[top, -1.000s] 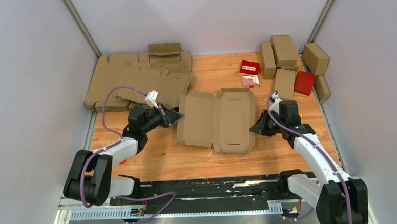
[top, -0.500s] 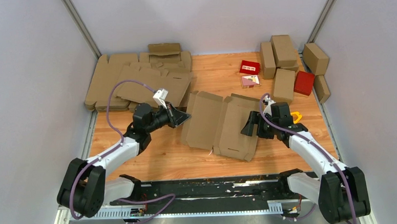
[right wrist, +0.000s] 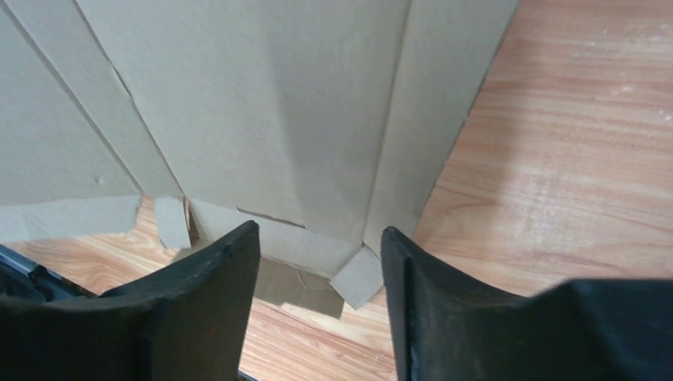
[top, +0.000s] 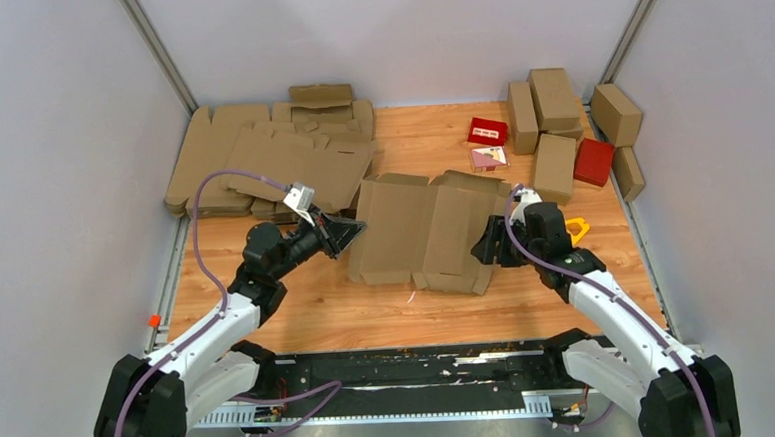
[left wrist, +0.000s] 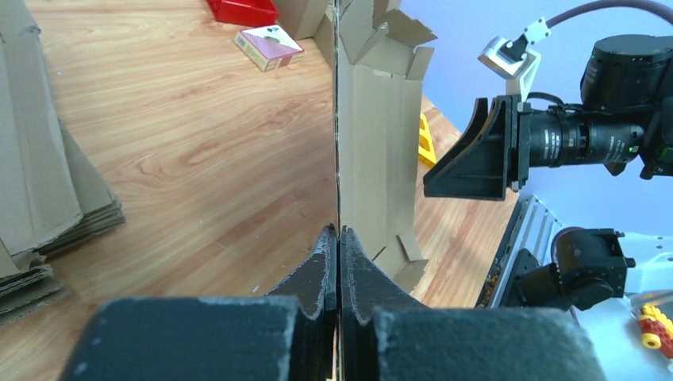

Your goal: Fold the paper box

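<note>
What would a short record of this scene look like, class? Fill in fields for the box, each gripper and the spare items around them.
Task item: paper box, part-folded, panels tilted up
Left arm: left gripper shut on the box's left edge
Right arm: right gripper open, facing the box's right side
Far left: flat blanks, stacked
Far right: finished brown boxes, red box

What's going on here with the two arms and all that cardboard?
Two robot arms are folding a paper box, which at this moment is only a creased cardboard sheet in the middle of the table. The left gripper is clamped shut on the sheet's left edge, holding it tilted up. The right gripper is open at the right side, gripping nothing. No box shape yet.
</note>
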You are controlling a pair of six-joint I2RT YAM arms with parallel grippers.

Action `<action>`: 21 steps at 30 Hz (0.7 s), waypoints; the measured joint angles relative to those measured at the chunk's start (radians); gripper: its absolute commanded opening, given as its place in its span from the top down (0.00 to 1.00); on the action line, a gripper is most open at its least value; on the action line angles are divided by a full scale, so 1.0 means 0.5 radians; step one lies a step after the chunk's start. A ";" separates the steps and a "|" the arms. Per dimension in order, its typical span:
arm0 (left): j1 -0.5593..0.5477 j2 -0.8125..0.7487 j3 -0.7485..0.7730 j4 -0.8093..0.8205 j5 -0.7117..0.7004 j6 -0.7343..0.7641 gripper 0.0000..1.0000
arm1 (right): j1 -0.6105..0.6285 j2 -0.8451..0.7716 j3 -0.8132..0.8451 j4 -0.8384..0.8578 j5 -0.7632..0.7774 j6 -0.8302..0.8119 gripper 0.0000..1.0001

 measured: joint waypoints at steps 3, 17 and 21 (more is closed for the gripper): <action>-0.005 -0.005 -0.021 0.021 0.002 0.006 1.00 | 0.000 -0.047 0.000 0.047 0.039 0.003 0.54; -0.014 -0.032 -0.023 0.044 0.000 0.045 1.00 | -0.001 -0.197 -0.027 0.076 0.494 0.009 0.25; -0.014 -0.043 -0.024 0.043 0.000 0.053 1.00 | -0.001 -0.350 -0.198 0.349 0.500 -0.044 0.16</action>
